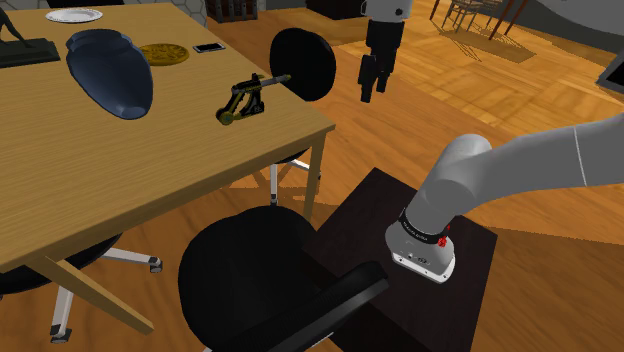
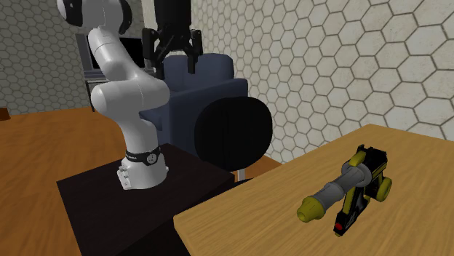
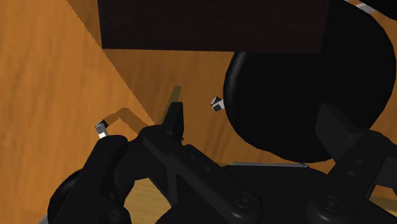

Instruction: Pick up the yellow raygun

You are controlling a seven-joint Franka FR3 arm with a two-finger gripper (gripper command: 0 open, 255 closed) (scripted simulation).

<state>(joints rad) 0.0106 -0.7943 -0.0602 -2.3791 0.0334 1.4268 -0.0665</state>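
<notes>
The yellow and black raygun (image 1: 243, 100) lies on its side on the wooden table (image 1: 130, 170), close to the corner nearest the arm. In the second exterior view the raygun (image 2: 349, 188) rests near the table edge, muzzle toward the camera. My gripper (image 1: 370, 86) hangs in the air to the right of the table, well above the floor and well clear of the raygun. Its fingers point down and stand apart with nothing between them, as the second exterior view of the gripper (image 2: 173, 64) shows.
A black office chair back (image 1: 300, 63) stands between gripper and table; a second black chair (image 1: 265, 280) is beside the dark stand (image 1: 400, 250). A dark blue bowl-like object (image 1: 110, 70), gold disc (image 1: 163, 54), phone (image 1: 209, 47) and white plate (image 1: 73, 15) lie farther along the table.
</notes>
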